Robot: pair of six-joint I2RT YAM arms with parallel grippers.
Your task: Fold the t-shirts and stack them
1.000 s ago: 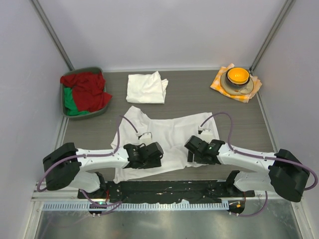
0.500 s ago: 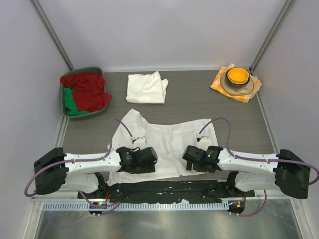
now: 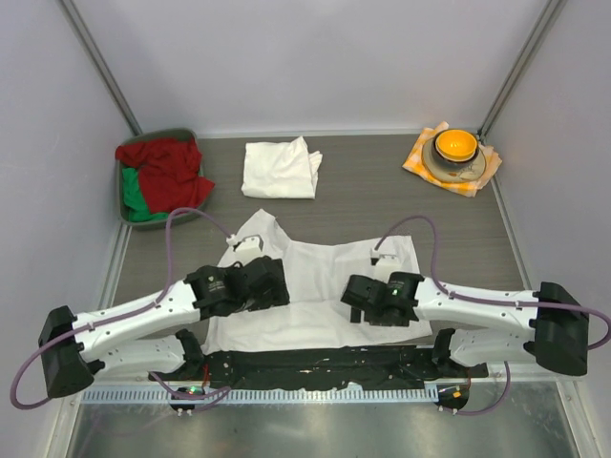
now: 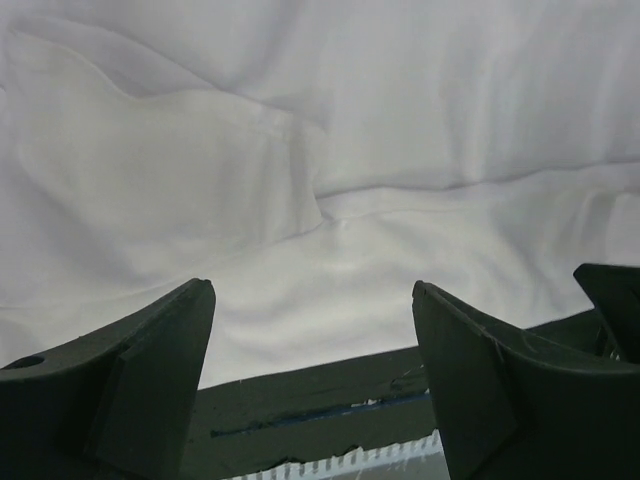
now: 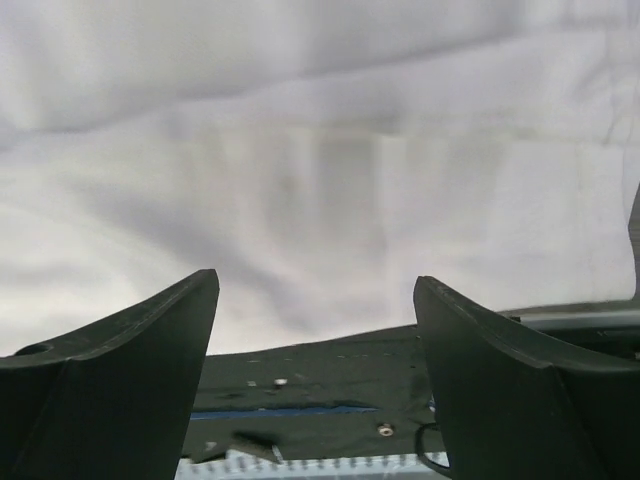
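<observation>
Near the front edge of the table (image 3: 382, 196): spread t-shirt (image 3: 315, 277) lies under the left gripper (image 4: 311, 286) and right gripper (image 5: 316, 276).
Both wrist views show jaws parted and empty, wrinkled white cloth just beyond the tips; only the overhead view shows the folded t-shirt (image 3: 280, 169) farther back.

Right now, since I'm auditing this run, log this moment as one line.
spread t-shirt: partly folded, near edge | folded t-shirt: farther back | left gripper: open, empty, over spread t-shirt | right gripper: open, empty, over spread t-shirt
</observation>
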